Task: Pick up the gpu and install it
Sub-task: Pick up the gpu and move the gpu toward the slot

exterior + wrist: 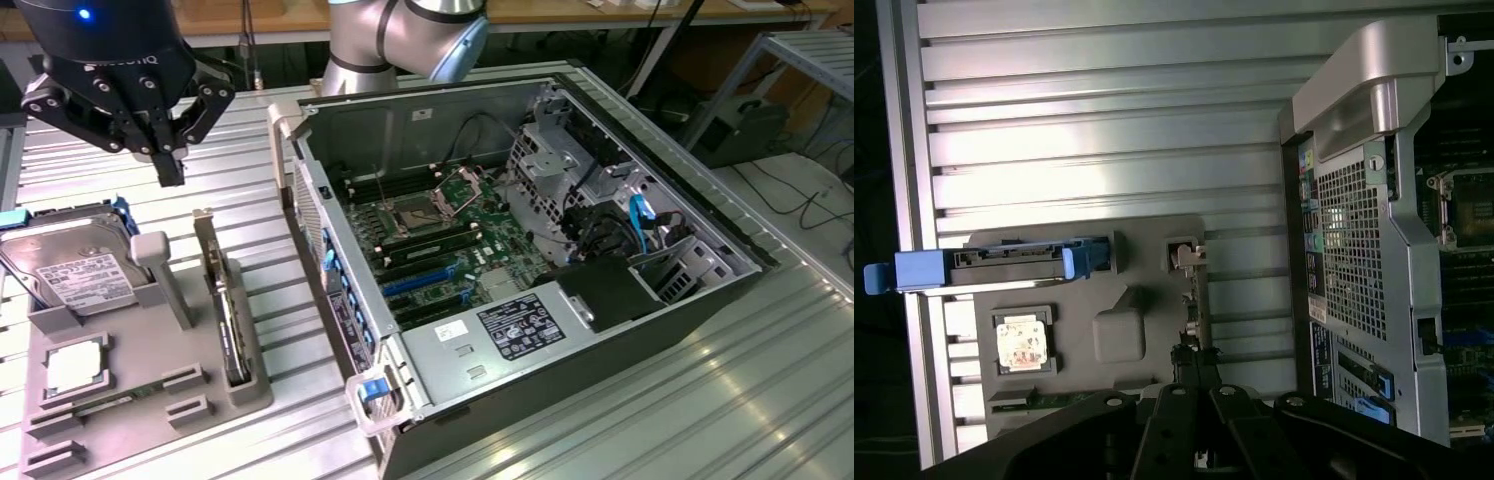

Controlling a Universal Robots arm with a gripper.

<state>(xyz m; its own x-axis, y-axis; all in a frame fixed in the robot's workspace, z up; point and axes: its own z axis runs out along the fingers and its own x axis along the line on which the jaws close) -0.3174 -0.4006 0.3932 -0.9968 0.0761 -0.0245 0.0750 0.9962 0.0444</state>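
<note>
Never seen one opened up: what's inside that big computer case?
The computer case holds a green circuit board with a square processor socket, blue slots, blue and black cables and metal drive cages. A grey labelled cover hides whatever lies beneath it.

The matte black robot gripper carries a small blue light. Nearest the jaws, the thin black gpu card has a silvery end bracket and stands in a plain pale grey plastic holder. Beside it, the silver hard drive bears a white label with dark print and blue rails. The ribbed silvery metal table is striped lengthwise. Farther from the jaws, the black and grey computer case holds a green board with blue slots and cables.
</note>
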